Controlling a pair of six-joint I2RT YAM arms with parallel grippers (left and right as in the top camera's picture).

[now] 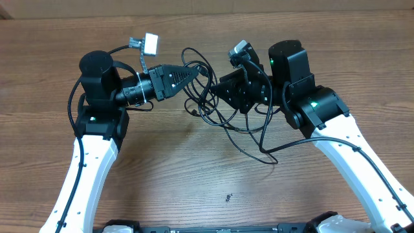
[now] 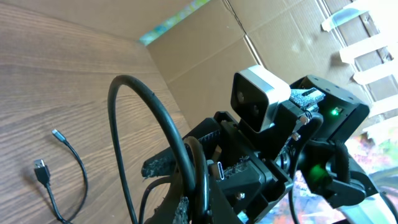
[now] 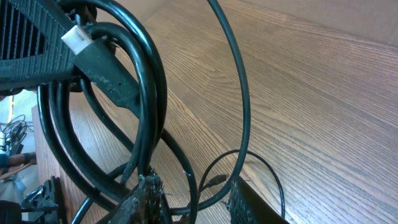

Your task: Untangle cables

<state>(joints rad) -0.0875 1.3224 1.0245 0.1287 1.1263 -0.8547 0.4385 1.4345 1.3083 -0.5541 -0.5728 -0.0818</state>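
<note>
Thin black cables [image 1: 220, 120], silver-tipped plugs, tangled in loose loops at far centre, left gripper [image 1: 193, 74] clamped tight on several strands, right gripper [image 3: 193, 196] narrowed around loops, whether it grips, unclear

The cables [image 1: 206, 97] are several thin black cords, gathered in one tangle at the far centre of the table [image 1: 194, 188]. Their loops overlap and cross one another. One strand [image 1: 242, 145] runs out of the tangle toward the near right. Seen close up, a black plug [image 3: 78, 38] with a silver tip sits at the upper left among thick overlapping loops. Two small plug ends [image 2: 42, 169], one of them silver-tipped, lie flat on the wood at the left. Each trails a thin curved cord and lies apart from the large loop [image 2: 134, 124] arching above.
</note>
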